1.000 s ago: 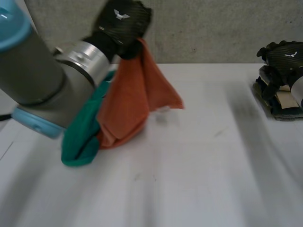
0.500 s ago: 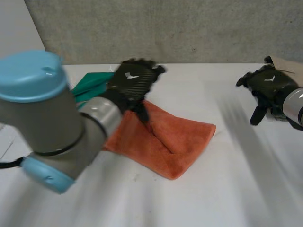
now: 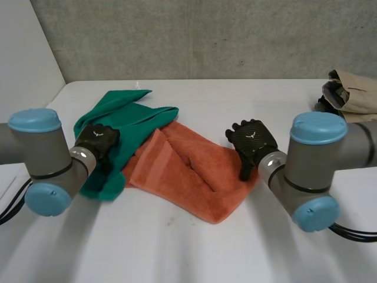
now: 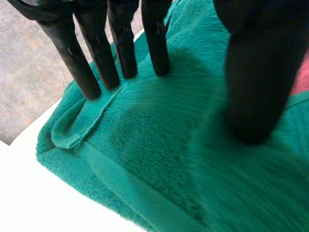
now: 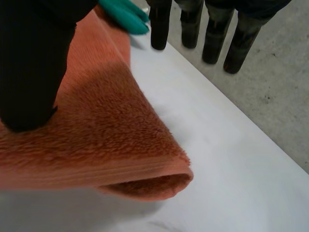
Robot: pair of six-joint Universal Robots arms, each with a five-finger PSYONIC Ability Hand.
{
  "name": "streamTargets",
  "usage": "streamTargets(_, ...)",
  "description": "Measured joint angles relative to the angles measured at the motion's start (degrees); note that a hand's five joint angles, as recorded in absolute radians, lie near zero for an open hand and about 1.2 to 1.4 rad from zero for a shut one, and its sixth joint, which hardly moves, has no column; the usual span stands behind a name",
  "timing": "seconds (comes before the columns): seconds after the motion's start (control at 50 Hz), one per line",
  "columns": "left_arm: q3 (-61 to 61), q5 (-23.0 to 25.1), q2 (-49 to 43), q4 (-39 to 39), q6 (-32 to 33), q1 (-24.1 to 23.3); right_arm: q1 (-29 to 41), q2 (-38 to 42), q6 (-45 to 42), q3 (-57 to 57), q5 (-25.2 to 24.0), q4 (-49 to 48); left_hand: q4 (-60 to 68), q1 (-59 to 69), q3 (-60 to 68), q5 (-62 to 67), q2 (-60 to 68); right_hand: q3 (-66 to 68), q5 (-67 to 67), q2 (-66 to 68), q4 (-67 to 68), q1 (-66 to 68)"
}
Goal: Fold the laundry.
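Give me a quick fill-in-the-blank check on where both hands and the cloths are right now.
The left hand presses its straight fingers on the ____ towel.
The right hand holds its thumb just above the ____ towel.
The beige cloth lies on the table near the robot's ____ arm.
Missing: green, of the green towel; orange, of the orange towel; right.
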Motion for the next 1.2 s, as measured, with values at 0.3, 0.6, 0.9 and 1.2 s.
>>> streamTargets(0.3, 5.80, -4.54, 8.62, 6.74, 0.21, 1.68, -0.38, -0.65, -3.46, -2.86, 1.87, 3.40, 38.11, 34.62, 37.69, 34.74, 38.11, 50.23, 49.01, 50.00, 50.71, 44.45)
streamTargets(0.6, 9.64, -6.75, 18.65, 15.88, 5.65, 12.52, -4.56, -12.20, -3.70, 4.21, -1.05, 10.20, 38.13, 34.62, 37.94, 34.75, 38.22, 50.23, 49.01, 50.00, 50.72, 44.45)
streamTargets(0.9, 0.06, -5.22, 14.98, 13.25, 5.16, 6.61, -4.90, -12.41, -2.97, 6.87, -3.09, 11.21, -17.89, -20.42, -17.22, -17.60, -17.62, -4.64, -3.19, -4.50, -3.31, -3.82)
streamTargets(1.2, -8.27, 5.56, 11.77, 1.44, -3.10, -12.63, -7.30, -12.09, -6.06, 5.02, -7.71, 14.56, -14.15, -15.66, -14.20, -13.65, -14.01, -5.25, -3.62, -4.92, -3.47, -4.28)
